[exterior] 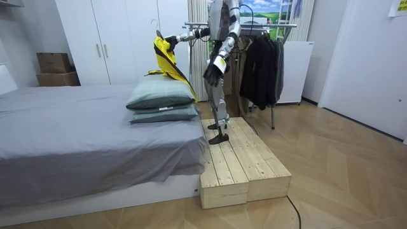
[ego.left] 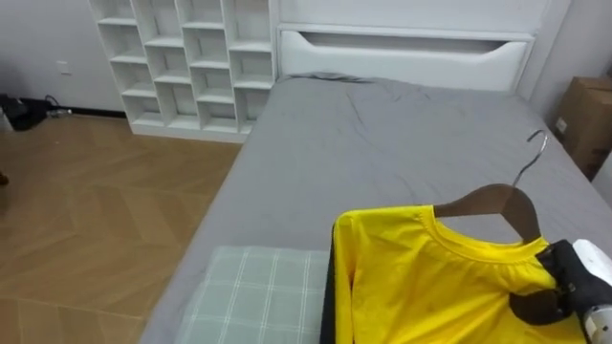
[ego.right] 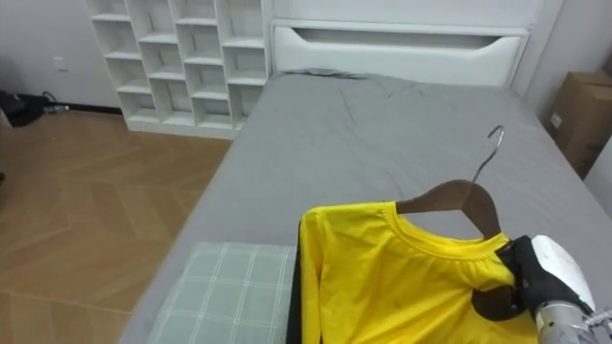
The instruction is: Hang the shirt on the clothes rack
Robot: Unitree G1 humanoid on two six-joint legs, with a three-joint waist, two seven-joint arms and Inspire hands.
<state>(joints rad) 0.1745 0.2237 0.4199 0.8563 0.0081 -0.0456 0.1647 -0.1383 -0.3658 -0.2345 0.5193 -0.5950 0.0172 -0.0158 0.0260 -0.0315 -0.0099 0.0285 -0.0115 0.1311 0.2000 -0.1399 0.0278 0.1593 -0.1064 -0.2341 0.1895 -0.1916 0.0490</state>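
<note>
A yellow shirt hangs on a wooden hanger with a metal hook, held up over the grey bed. My right hand comes in from the lower right and is shut on the hanger's right shoulder, over the shirt's collar. In the room view I stand on a wooden platform at the bed's end, with my right hand stretched out and the shirt dangling above the pillows. My left hand is open and moving in front of my body.
A clothes rack with dark garments stands behind me. Two stacked pillows lie on the bed's near end, the checked one below the shirt. White cube shelves and a cardboard box flank the headboard.
</note>
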